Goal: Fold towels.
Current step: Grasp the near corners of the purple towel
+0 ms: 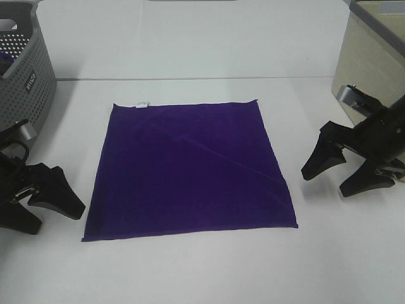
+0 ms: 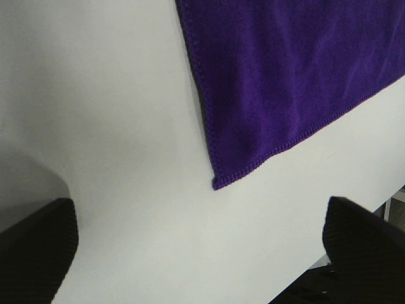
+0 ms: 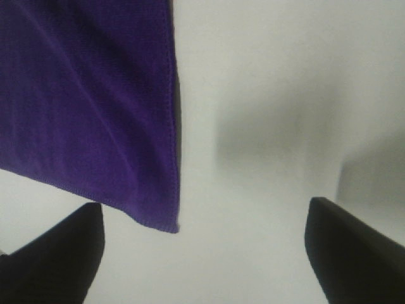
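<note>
Spread flat mid-frame on the white counter (image 1: 202,272), the purple microfibre towel (image 1: 190,168) lies between your left gripper (image 1: 57,218) and right gripper (image 1: 326,182), both spread wide; light and limp, it looks best pinched at its lower corners.

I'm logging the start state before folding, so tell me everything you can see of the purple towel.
The purple towel is a deep purple square of soft-looking cloth with stitched edges and a small white tag on its far edge. It lies flat and unfolded on the white table, with a faint diagonal crease. The open left hand and right hand flank it without touching it.
</note>
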{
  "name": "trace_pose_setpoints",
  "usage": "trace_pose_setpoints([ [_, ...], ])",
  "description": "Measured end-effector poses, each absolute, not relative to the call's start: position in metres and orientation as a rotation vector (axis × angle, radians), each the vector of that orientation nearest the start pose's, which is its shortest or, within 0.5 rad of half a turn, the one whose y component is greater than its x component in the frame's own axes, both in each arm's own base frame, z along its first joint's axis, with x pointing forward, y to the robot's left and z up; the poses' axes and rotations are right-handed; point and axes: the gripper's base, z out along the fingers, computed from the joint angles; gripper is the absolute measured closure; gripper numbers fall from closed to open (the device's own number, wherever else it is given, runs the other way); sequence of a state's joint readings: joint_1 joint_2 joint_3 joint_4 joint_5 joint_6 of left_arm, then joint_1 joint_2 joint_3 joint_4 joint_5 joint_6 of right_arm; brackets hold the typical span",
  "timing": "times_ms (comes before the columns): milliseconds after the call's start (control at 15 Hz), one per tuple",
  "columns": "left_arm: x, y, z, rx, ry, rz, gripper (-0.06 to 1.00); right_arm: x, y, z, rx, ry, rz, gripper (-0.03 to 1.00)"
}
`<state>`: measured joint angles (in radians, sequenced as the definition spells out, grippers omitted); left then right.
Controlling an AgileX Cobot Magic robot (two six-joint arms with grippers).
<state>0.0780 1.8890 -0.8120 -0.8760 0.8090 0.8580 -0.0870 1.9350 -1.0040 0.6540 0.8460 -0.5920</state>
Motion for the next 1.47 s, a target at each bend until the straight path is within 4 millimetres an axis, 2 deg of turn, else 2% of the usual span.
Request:
trace_pose_setpoints([
  [267, 0.287, -0.027, 0.101, 0.085, 2.943, -0.874, -0.03, 0.327, 0.012, 0.118, 0.008, 2.963, 0.691, 0.13],
  [667, 0.289, -0.031, 0.094, 0.036, 2.959, -0.968, -0.03, 0.318, 0.011, 0.103, 0.107, 2.960, 0.651, 0.13],
  [1000, 0.288, -0.031, 0.094, 0.034, 2.960, -0.968, -0.02, 0.317, 0.018, 0.092, 0.184, 2.977, 0.804, 0.16],
  [1333, 0.288, -0.031, 0.094, 0.036, 2.961, -0.975, -0.02, 0.316, 0.019, 0.092, 0.168, 2.980, 0.816, 0.16],
  [1467, 0.288, -0.032, 0.094, 0.011, 2.968, -0.980, -0.02, 0.316, 0.025, 0.091, 0.140, 2.989, 0.820, 0.17],
])
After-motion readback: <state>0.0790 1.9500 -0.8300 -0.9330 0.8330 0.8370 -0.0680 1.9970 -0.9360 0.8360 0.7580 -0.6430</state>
